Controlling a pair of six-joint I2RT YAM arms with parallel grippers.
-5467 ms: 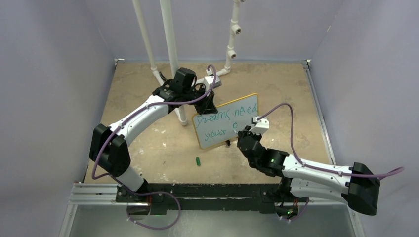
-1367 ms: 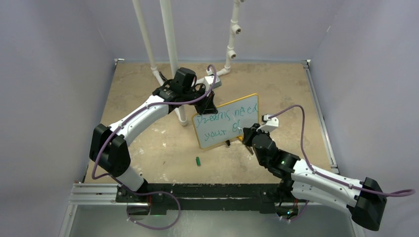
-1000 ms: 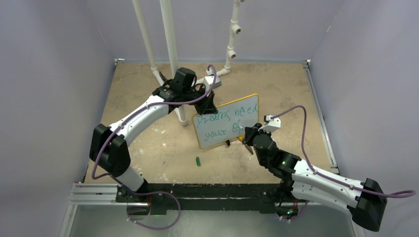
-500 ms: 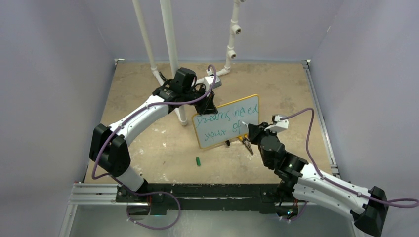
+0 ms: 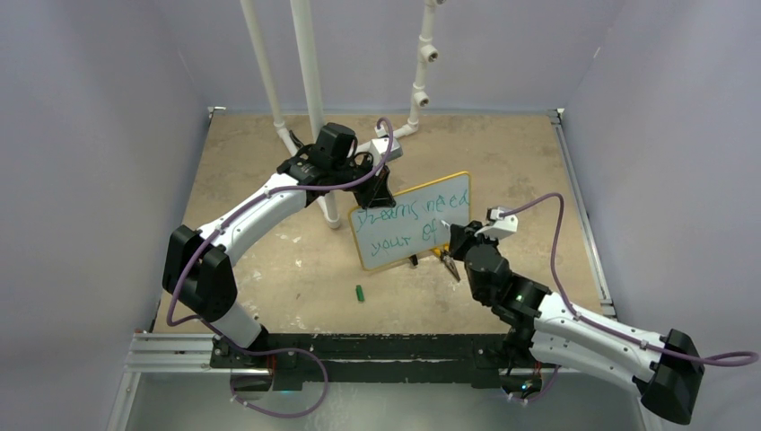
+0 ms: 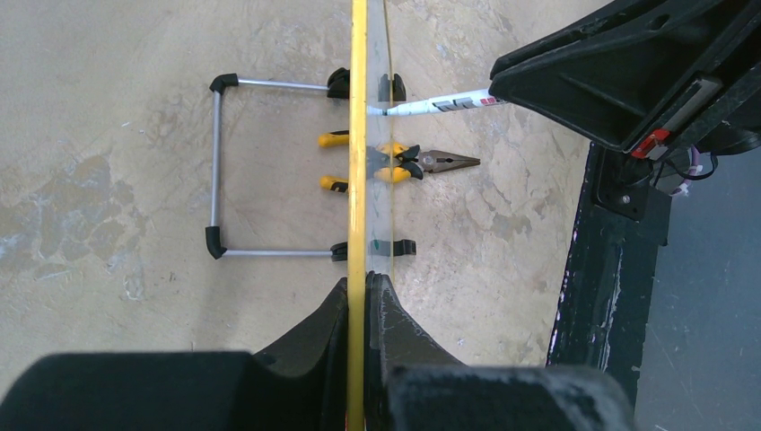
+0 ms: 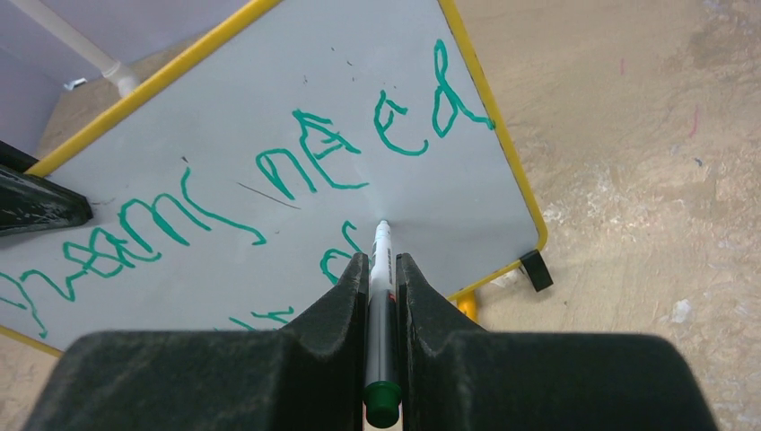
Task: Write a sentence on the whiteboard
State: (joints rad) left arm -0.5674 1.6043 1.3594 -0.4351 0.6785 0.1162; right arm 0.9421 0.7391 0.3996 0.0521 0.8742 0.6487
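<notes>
The whiteboard [image 5: 406,235] with its yellow rim stands tilted on black feet at mid-table. My left gripper [image 5: 375,190] is shut on its top left edge; the left wrist view shows the rim [image 6: 358,135] edge-on between the jaws. The green sentence [image 7: 296,171] reads "Dreams need" with "your" and two further letters below. My right gripper [image 5: 455,235] is shut on a white marker [image 7: 380,278] with a green end. Its tip touches the board just right of the last letter, under "need". The marker also shows in the left wrist view [image 6: 440,104].
Yellow-handled pliers [image 6: 395,163] lie on the table under the board's right end. A green marker cap [image 5: 359,293] lies in front of the board. White pipes [image 5: 310,90] stand behind it. A wire stand [image 6: 217,166] props the board from behind.
My right arm has swung right and forward while the marker stayed at the board, adding a second letter after "your". The left arm and the board have not moved.
</notes>
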